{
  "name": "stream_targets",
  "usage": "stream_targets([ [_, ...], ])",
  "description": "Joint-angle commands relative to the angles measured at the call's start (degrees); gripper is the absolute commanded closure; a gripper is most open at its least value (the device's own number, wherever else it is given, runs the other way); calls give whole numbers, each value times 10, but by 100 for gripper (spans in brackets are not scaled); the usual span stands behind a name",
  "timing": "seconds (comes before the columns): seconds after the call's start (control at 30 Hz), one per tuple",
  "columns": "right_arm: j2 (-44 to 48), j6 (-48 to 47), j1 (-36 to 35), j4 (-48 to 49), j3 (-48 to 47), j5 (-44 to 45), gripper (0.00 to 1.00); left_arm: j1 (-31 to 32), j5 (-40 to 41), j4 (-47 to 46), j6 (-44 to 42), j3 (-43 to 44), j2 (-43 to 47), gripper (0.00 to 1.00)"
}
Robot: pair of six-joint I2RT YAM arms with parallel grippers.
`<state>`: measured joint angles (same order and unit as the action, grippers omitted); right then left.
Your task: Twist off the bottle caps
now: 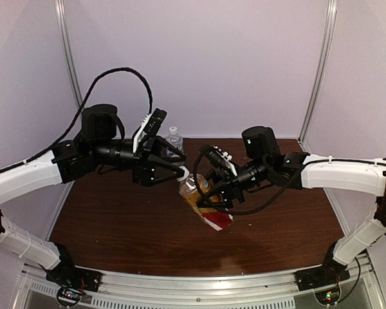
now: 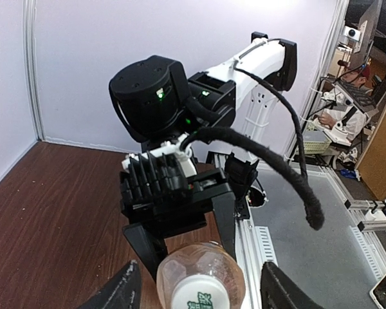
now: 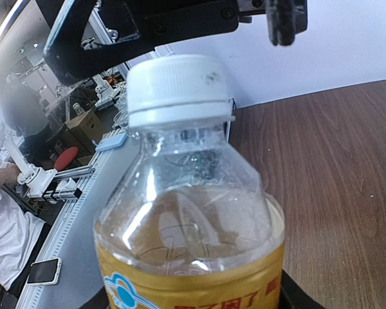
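Dark wood-grain tabletop [image 1: 116, 225]: right gripper [image 1: 212, 198] clamped on tilted clear-plastic amber bottle [image 1: 213, 221], left gripper [image 1: 179, 172] parted around its round white cap [image 3: 177, 87], the gap plain from both wrists.

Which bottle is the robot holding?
The amber bottle with the red-white label, in the right gripper; the clear bottle stands untouched at the table's far edge.

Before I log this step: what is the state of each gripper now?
Left gripper: open, around the cap.
Right gripper: closed on the brown bottle.
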<state>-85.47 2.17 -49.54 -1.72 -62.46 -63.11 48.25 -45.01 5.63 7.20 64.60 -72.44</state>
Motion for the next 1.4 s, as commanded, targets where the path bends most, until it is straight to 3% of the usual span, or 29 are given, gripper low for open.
stream_targets([
  [0.0, 20, 13, -3, 40, -4, -14, 63, -3, 8, -110, 90, -24, 9, 39],
  [0.37, 30, 22, -3, 52, 2, -5, 64, -3, -5, -230, 176, -93, 15, 51],
  [0.77, 28, 20, -2, 44, 2, 28, 65, -3, 25, -254, 202, -102, 17, 71],
  [0.93, 30, -2, -2, -2, -12, 94, 65, -2, 103, -247, 253, -109, 24, 100],
  [1.07, 26, -15, -2, -35, -30, 153, 66, 1, 203, -221, 310, -105, 26, 100],
  [1.27, 14, -14, -3, -68, -52, 289, 65, 42, 393, -99, 345, -52, 11, 100],
  [1.37, 9, -14, -4, -66, -50, 341, 65, 53, 418, -87, 353, -31, -13, 95],
])
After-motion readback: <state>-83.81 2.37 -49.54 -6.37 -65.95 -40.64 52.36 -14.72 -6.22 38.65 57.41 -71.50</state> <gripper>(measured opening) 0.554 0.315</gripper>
